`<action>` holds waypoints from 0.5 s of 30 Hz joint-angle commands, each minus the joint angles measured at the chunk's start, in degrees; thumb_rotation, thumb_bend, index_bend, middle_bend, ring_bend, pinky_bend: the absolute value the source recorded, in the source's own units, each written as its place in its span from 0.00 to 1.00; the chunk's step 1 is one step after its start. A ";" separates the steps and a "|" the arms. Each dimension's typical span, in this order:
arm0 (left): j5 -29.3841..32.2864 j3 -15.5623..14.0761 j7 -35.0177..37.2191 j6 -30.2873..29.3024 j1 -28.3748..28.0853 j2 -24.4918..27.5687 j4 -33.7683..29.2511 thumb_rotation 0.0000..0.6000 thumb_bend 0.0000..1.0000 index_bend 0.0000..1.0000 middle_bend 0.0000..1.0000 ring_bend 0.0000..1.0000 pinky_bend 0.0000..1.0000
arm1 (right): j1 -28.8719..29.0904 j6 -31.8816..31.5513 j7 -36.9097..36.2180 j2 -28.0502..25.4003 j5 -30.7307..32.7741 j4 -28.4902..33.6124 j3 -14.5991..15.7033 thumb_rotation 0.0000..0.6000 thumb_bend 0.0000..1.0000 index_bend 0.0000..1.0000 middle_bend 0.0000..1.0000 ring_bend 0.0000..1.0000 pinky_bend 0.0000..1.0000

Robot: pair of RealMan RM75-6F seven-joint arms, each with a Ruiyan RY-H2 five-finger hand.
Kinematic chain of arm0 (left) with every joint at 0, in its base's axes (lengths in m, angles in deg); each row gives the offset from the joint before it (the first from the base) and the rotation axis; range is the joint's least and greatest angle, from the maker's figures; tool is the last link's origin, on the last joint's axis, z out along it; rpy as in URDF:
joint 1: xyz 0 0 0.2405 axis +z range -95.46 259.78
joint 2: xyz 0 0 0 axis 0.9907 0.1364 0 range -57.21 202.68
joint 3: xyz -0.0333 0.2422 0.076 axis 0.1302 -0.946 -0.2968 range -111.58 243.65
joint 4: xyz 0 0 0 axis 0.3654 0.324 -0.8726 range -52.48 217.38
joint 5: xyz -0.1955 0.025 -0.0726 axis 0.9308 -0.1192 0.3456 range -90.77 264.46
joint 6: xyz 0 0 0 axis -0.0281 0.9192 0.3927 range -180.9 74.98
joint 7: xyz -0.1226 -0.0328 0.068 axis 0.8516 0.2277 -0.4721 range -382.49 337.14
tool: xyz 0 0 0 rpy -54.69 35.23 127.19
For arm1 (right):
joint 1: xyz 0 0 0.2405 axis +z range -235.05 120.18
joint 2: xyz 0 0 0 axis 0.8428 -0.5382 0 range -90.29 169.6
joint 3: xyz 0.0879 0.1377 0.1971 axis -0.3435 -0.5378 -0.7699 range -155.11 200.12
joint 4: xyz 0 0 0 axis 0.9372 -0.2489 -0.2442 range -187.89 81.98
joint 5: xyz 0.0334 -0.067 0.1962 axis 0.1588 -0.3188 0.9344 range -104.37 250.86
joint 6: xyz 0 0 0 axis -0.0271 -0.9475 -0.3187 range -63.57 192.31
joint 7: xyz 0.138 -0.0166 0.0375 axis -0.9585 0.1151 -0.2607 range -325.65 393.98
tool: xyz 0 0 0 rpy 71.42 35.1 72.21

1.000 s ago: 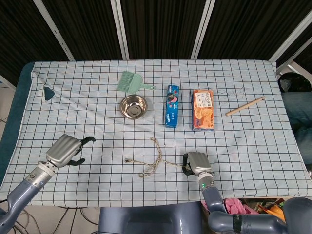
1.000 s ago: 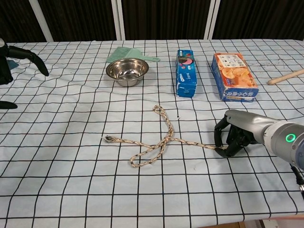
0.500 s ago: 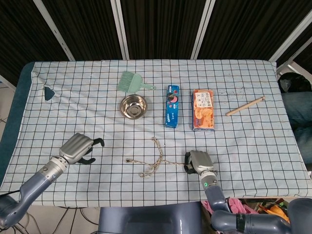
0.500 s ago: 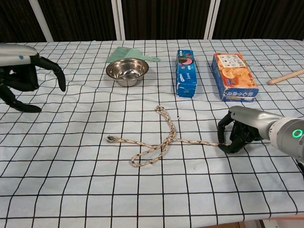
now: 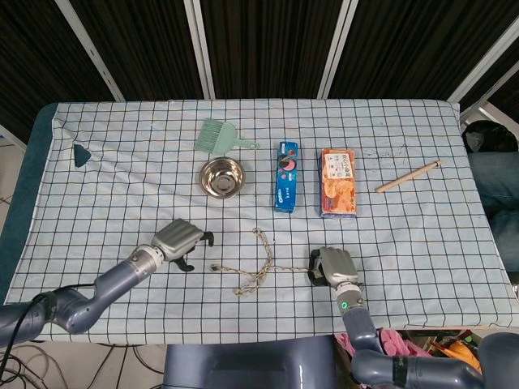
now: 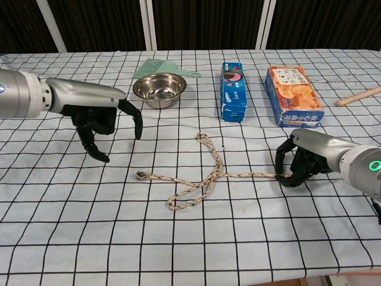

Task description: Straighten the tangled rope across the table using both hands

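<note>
Rope [image 6: 199, 174] is lying tangled on the surface [image 6: 190, 238] between the two hands, one end running right into the right hand [image 6: 297, 162], whose fingers are curling tight around that end and pinning it low against the cloth. From there the strand is stretching left to a crossing, where one loop is bending up away from the robot and another is folding back toward the near edge, and the free end is trailing out toward the left hand [image 6: 98, 122]. That hand is hovering just beyond and to the left of the free end, fingers spread and pointing down, holding nothing.

Judging by this, one end is being anchored and the second grasp is not yet made. The next move is calling for the left hand to drop onto the free end, pinch it, and then for both hands to draw apart so the loops pull out.

Further out, past the left hand, a bowl [image 6: 159, 89] and a green brush [image 6: 161, 68] are sitting; beyond the rope a blue box [image 6: 234, 91], beyond the right hand an orange box [image 6: 294, 96], and a stick [image 6: 358, 96] far right. All are lying well clear of the pulling line, so nothing seems to be blocking it; only the crossing itself may be snagging.
</note>
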 commanded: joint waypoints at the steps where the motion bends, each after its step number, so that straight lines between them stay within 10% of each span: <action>1: 2.69 -0.29 -1.43 1.05 -1.83 -2.28 1.37 1.00 0.14 0.35 1.00 1.00 0.97 | -0.19 -0.45 -0.01 0.33 -0.51 -0.41 0.04 1.00 0.41 0.63 0.98 1.00 1.00; 15: 9.43 -3.40 -9.17 -4.85 -3.55 -7.30 0.72 1.00 0.14 0.41 1.00 1.00 0.97 | -1.10 -1.54 -0.76 1.44 -3.04 -2.02 0.08 1.00 0.41 0.63 0.98 1.00 1.00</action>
